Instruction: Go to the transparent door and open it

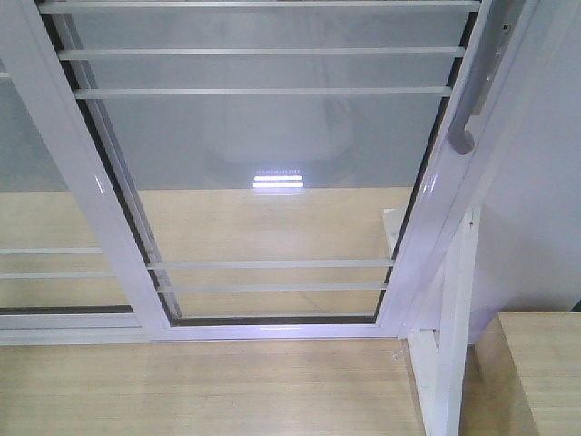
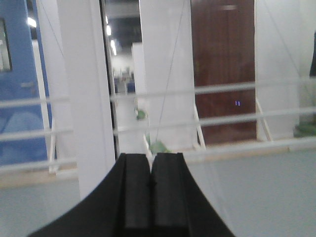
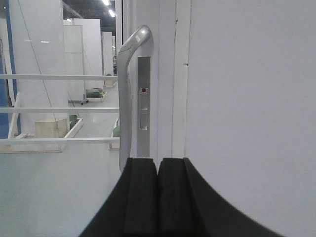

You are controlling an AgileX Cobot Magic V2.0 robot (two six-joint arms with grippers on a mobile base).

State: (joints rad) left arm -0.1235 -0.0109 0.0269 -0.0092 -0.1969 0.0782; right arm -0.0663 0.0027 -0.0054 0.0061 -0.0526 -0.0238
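The transparent door [image 1: 272, 173] fills the front view: clear glass in a glossy white frame with thin white bars. Its curved silver-grey pull handle [image 1: 472, 100] sits on the right stile, near the top right. In the right wrist view the handle [image 3: 127, 94] and its lock plate [image 3: 143, 94] stand upright straight ahead, just above and left of my right gripper [image 3: 158, 160], which is shut and empty. My left gripper [image 2: 150, 157] is shut too, with nothing in it, facing the barred glass and a white frame post [image 2: 86, 89]. Neither gripper shows in the front view.
A second white-framed barred glass panel [image 1: 36, 227] without a handle lies to the left. A white wall [image 1: 536, 182] and a white stand [image 1: 449, 345] flank the door on the right. A pale wood-grain floor [image 1: 209, 386] runs in front, with a wooden surface [image 1: 540, 372] at the lower right.
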